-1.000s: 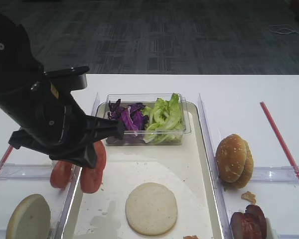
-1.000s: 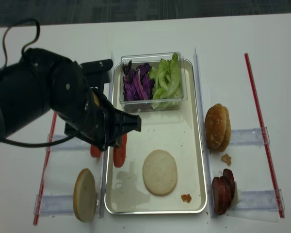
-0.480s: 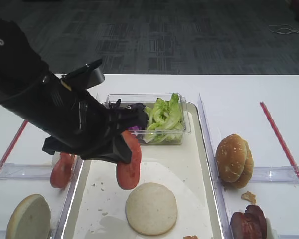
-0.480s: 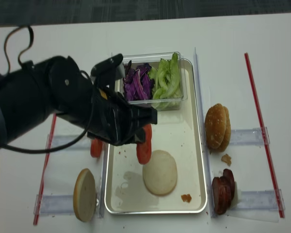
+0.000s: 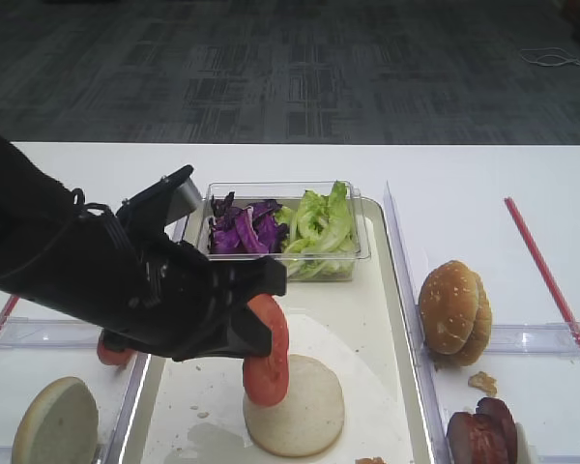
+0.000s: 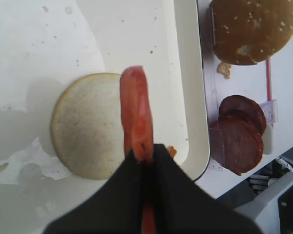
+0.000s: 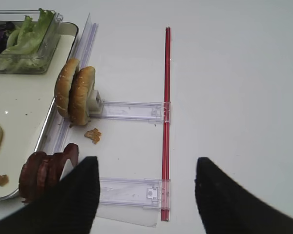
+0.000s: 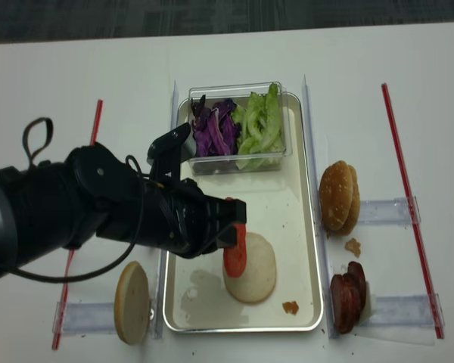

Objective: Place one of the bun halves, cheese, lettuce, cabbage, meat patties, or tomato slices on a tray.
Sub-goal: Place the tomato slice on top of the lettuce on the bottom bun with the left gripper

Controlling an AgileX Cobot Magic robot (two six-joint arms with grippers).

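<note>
The tomato slice (image 5: 267,350) is clamped on edge between the closed jaws of the left gripper (image 5: 251,327), hanging upright over the left part of a pale bun half (image 5: 304,410) that lies cut face up on the tray (image 5: 391,319). In the left wrist view the slice stands thin and vertical above that bun half, and whether its lower edge touches the bread cannot be told. Near the tray's front edge lies a small brownish crumb (image 8: 290,308). Off the tray to the left, another bun half (image 5: 54,423) stands propped on the white surface (image 5: 464,184), and a second tomato slice (image 5: 110,352) shows partly behind the left arm. To the right of the tray, the meat patties (image 5: 479,433) lean together near the front, with a scrap (image 5: 481,381) just beyond them, then a pair of sesame-crusted buns (image 5: 453,311) standing on edge. The right gripper (image 7: 145,195) shows only in its wrist view, its two dark fingers spread wide apart above the surface and holding nothing. At the tray's far end sits a clear tub (image 5: 348,253) holding purple cabbage (image 5: 242,228) on the left and green lettuce (image 5: 319,224) on the right. A red strip (image 5: 549,275) runs along the surface at the far right.
</note>
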